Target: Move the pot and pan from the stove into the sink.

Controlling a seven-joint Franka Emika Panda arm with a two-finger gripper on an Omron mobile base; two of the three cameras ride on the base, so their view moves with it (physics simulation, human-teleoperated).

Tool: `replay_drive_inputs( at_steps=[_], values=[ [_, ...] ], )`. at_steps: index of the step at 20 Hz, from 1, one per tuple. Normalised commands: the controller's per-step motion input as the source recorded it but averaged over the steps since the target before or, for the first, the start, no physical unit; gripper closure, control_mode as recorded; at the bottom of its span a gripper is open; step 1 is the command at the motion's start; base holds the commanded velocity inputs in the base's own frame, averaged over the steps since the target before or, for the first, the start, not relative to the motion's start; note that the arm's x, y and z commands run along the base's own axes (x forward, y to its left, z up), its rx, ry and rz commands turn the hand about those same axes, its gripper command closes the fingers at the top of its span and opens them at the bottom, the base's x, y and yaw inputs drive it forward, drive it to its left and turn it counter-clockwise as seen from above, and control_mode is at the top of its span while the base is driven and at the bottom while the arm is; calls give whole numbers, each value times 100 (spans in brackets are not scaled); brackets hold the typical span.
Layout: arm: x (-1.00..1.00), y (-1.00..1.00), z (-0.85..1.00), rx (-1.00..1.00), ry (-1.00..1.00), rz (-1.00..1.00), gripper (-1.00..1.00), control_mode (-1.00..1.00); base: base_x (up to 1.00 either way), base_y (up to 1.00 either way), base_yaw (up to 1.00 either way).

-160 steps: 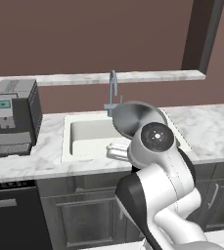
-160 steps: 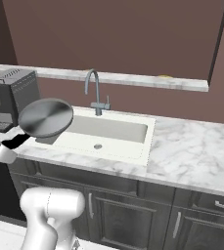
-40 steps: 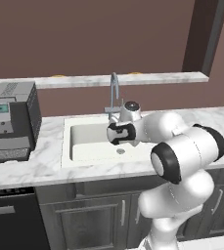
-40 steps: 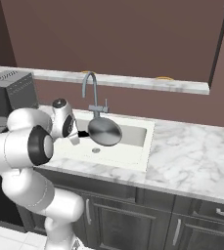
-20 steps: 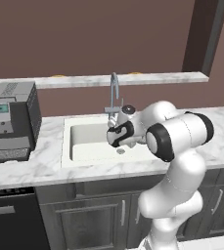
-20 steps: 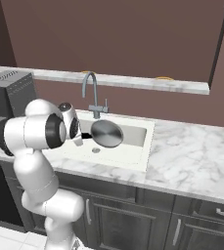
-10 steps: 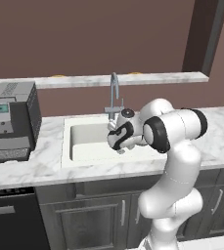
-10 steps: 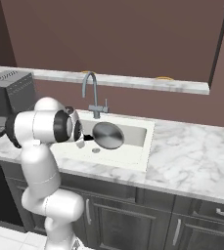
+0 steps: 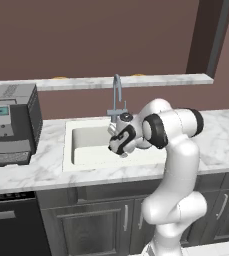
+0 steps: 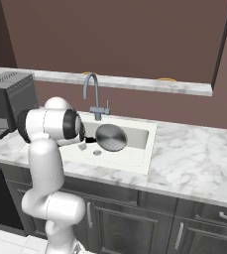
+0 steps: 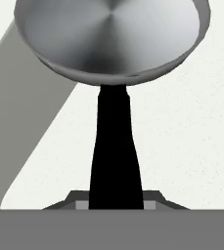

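The pan (image 10: pixel 111 137) hangs tilted inside the sink (image 10: pixel 135 159), one round silver face turned toward the right base camera. In the hand view its bowl (image 11: pixel 108 39) is at the top and its long black handle (image 11: pixel 114 146) runs straight down into my gripper. My gripper (image 10: pixel 87 140) is shut on that handle, just in front of the faucet (image 10: pixel 91 94). In the left base view the gripper (image 9: pixel 117 145) sits over the basin (image 9: pixel 86 145), and my forearm hides the pan. The pot and the stove are out of view.
A coffee machine (image 9: pixel 13 122) stands on the marble counter (image 9: pixel 31 172) left of the sink. A raised marble ledge (image 9: pixel 161 79) runs along the back wall. Dark cabinets and a dishwasher front (image 9: pixel 11 225) lie below the counter.
My gripper has sunk a little and shifted slightly left with the pan, lowering it deeper into the basin. My elbow has swung round above the counter.
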Motion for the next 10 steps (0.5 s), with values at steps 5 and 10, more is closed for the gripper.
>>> replay_drive_inputs(
  at_steps=[5,10],
  values=[
    [23,8,-36,0,-2,-4,100,-100,0,0,0],
    [36,6,-29,0,-3,-5,100,-100,0,0,0]
  ],
)
